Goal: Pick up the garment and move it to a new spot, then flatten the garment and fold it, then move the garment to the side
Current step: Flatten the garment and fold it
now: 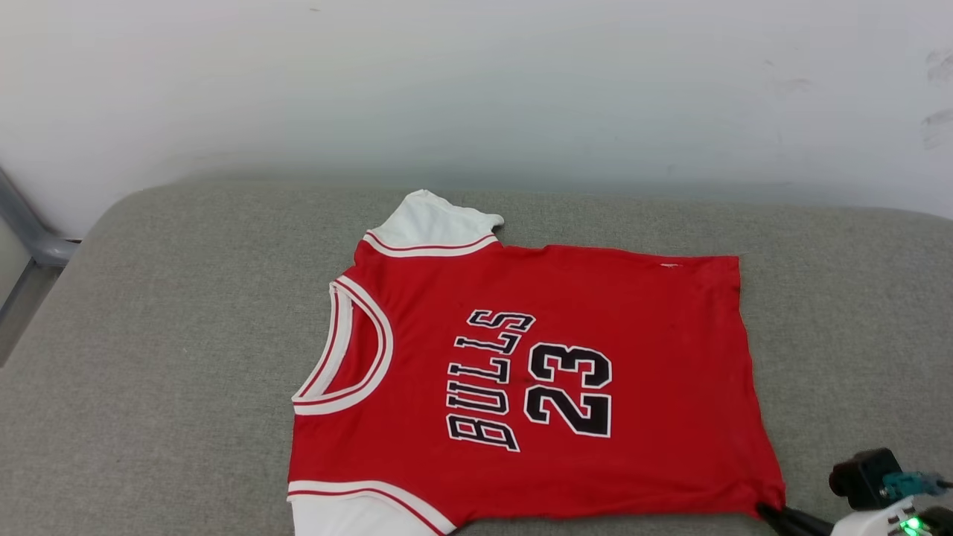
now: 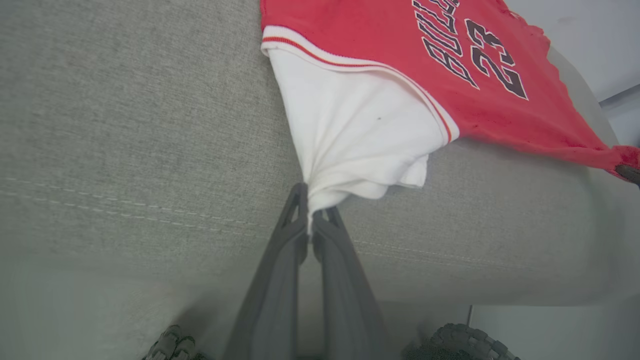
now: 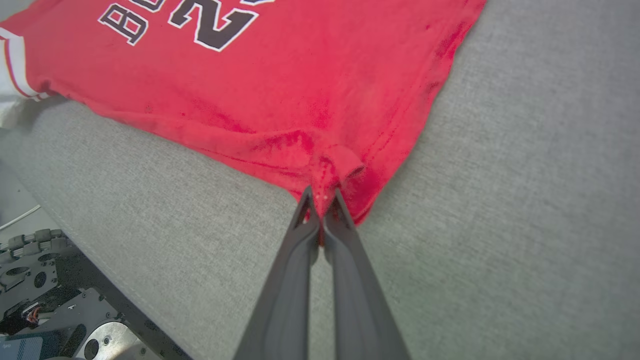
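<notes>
The grey cushion carries the garment, spread flat and face up across its middle, collar toward the robot's left and hem toward its right. The left claw is pressed together on the near white sleeve at the cushion's front edge. The right claw pinches the near hem corner.

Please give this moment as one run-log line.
garment: spread, print up, on grey cushion | left claw: shut on white sleeve | right claw: shut on red hem corner | fold: not started
</notes>
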Robot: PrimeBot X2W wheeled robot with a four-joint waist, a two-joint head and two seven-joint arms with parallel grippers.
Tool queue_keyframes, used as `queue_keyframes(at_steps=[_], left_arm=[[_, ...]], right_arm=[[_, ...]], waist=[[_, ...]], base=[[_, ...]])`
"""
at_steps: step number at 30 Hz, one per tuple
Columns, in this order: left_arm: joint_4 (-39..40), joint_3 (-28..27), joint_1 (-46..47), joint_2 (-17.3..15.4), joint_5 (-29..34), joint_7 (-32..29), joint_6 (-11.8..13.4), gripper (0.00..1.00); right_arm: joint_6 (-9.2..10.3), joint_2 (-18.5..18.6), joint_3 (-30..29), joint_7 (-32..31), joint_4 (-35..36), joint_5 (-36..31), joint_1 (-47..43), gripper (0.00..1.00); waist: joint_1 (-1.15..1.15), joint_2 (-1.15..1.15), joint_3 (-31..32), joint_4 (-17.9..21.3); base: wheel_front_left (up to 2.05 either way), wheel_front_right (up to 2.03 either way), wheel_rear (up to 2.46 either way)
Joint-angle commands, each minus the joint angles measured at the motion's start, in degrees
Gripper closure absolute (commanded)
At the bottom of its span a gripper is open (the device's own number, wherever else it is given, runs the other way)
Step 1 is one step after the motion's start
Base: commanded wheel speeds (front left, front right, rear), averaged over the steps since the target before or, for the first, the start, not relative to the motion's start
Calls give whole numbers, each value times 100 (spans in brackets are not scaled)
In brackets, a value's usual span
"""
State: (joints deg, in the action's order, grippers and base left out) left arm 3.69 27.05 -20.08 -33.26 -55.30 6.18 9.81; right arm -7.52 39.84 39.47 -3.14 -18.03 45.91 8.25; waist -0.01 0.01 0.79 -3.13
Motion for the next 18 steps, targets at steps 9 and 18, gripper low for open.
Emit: queue_keyframes(at_steps=[9,18], left_arm=[[353,-68,-302,-199,-119,-146,123,100],[562,-165,135,-380,240,-55,253,100]], right_arm=[[7,132,-662,-245,534,-141,-1169,100],[7,-113,-1142,-508,996,-485,-1260,100]], waist=[[1,-1,67,-50],[1,-1,-15,-21]], base=[[0,0,0],[0,0,0]])
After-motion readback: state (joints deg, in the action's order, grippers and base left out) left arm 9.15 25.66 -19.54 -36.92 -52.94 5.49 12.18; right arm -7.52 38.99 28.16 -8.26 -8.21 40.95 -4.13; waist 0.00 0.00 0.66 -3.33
